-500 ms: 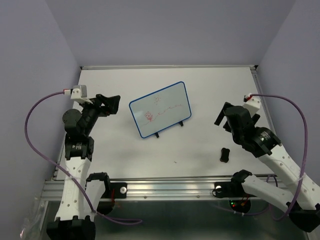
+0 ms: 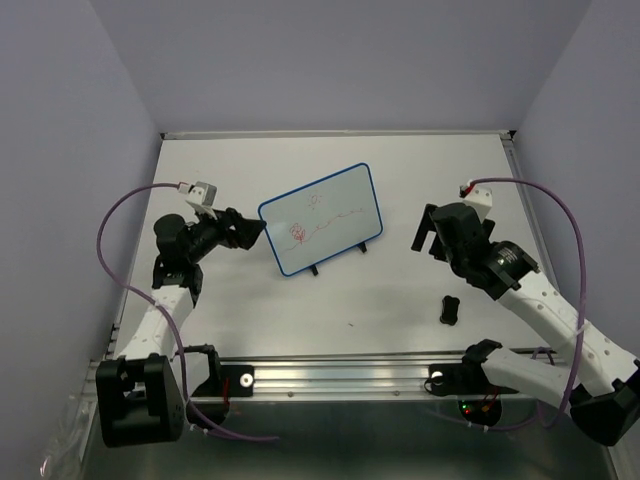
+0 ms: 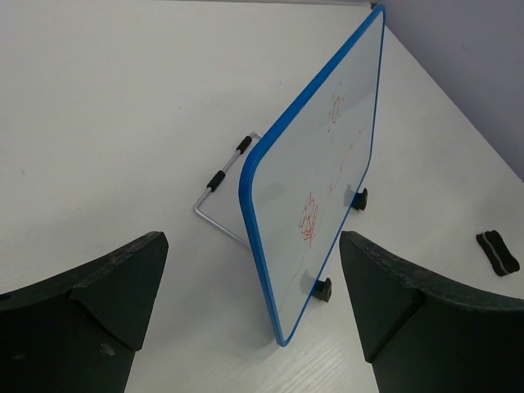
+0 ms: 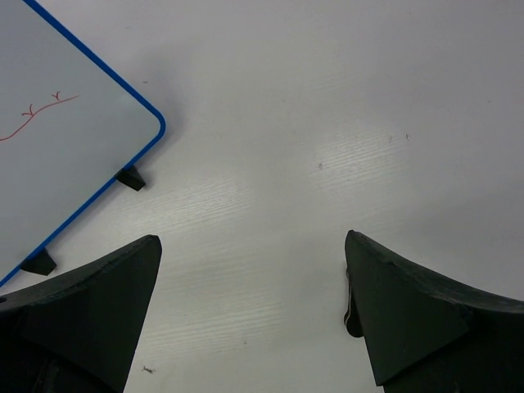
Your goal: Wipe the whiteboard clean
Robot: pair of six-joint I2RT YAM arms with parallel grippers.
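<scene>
Left pincer (image 2: 248, 231) first: its two fingers are spread wide with nothing between them, and compared with half a second ago it has edged slightly right and down in the overhead frame, so that its tips now sit just beside the left short edge of the whiteboard (image 2: 320, 218) without clearly touching it. In its own wrist view that blue edge stands right in the gap between the fingers, so this arm looks ready to brace or grip the frame, a steadying step rather than any wiping. The whiteboard itself has not shifted: it stands at the centre of the table (image 2: 300, 310), propped on its lower long edge on small black feet (image 3: 323, 288) and leaning back on a wire stand (image 3: 221, 196). Its long axis runs from lower left to upper right in the overhead picture, and the writing face tilts up and toward the lower right of the frame. Red scribbles (image 2: 298, 233) remain on its left half, with a thin line trailing right, so no erasing is done yet. To the right, the right pincer (image 2: 424, 230) is likewise agape and empty; it has edged a little leftward toward the board's right end but hangs apart from it. Further right and lower, the black eraser (image 2: 450, 308) lies untouched on the table, where it was, and likely must be picked up next.
</scene>
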